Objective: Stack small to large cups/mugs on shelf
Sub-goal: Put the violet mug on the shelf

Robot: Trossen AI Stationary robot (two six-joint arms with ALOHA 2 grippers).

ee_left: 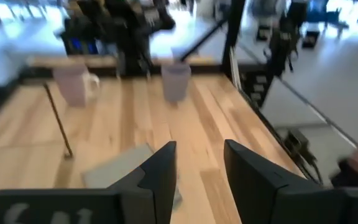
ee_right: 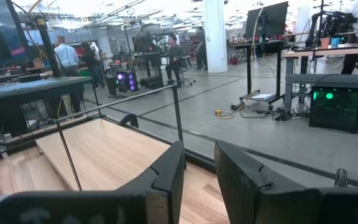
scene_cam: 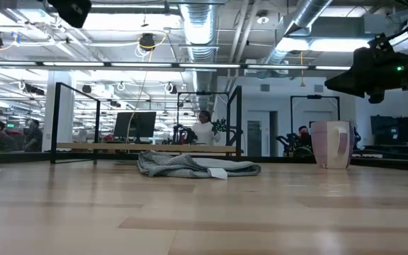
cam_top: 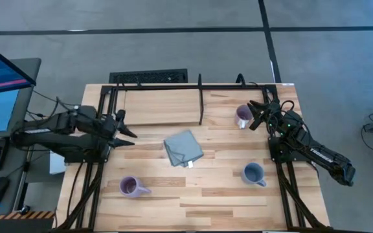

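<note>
Starting out: no mug stacked yet. Our left tool [cam_top: 127,133] part open, empty, at table's left edge. Our right tool [cam_top: 261,114] narrow gap, empty, beside dark mug [cam_top: 243,116] near shelf [cam_top: 160,107]. Light mug [cam_top: 130,187], blue mug [cam_top: 254,173] on table front. Next: we reach for light mug.

It looks like an open-plan robotics lab: exposed silver ceiling ducts [scene_cam: 204,28], grey concrete floor [cam_top: 173,52], standing workstation desks [ee_right: 328,56], distant seated people [ee_right: 173,53].

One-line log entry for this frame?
left gripper: open, empty, beside shelf | right gripper: open, at darker purple mug | shelf: no mugs
</note>
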